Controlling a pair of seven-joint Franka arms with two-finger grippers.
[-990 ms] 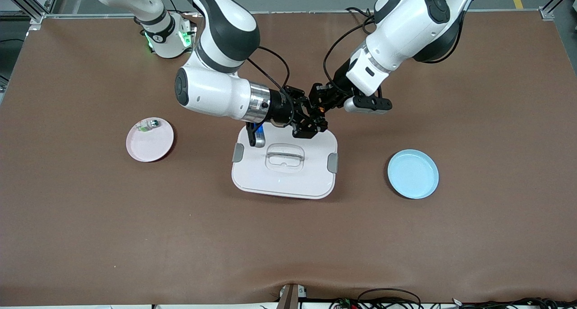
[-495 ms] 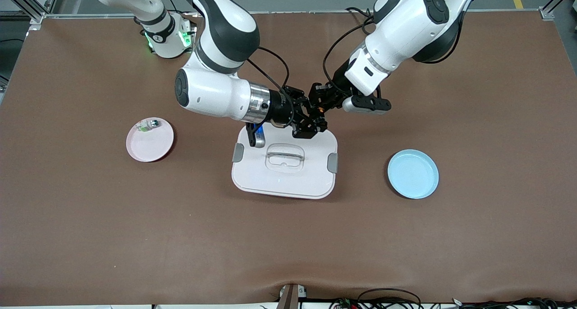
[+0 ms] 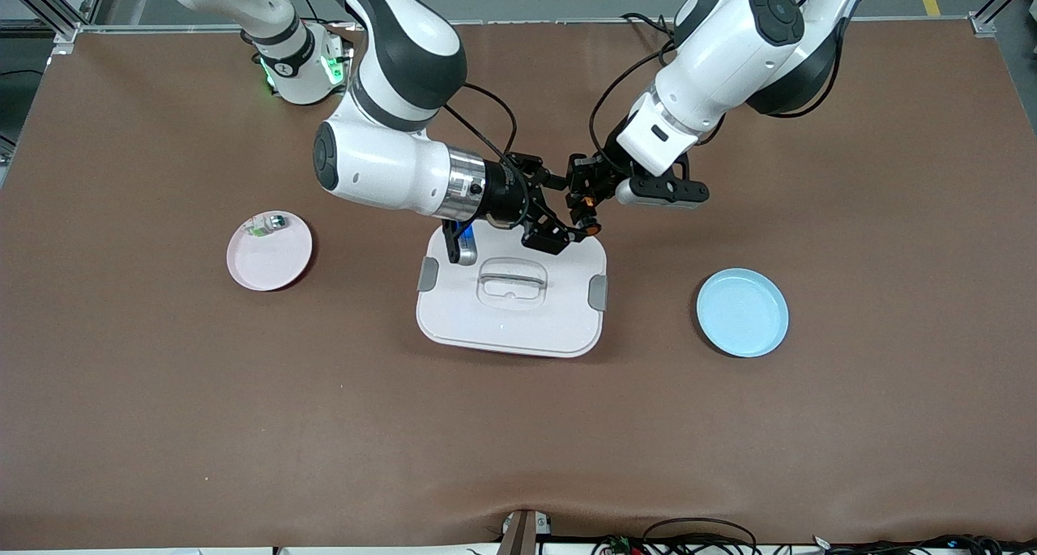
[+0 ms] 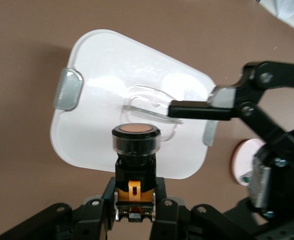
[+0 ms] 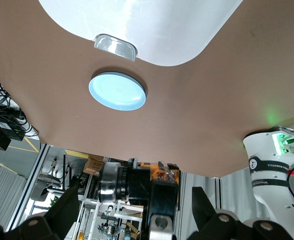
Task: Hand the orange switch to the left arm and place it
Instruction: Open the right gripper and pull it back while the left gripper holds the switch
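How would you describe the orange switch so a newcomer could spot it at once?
Start at the big white box mid-table; above its edge nearest the robots' bases the two claws meet. The orange switch is clamped in the left claw, a tiny black cylinder. Its round orange cap sets it apart from the green-capped part on the pink plate.

White box (image 3: 510, 312), orange-capped black switch (image 4: 135, 145), pink plate (image 3: 269, 255), blue plate (image 3: 742, 312)
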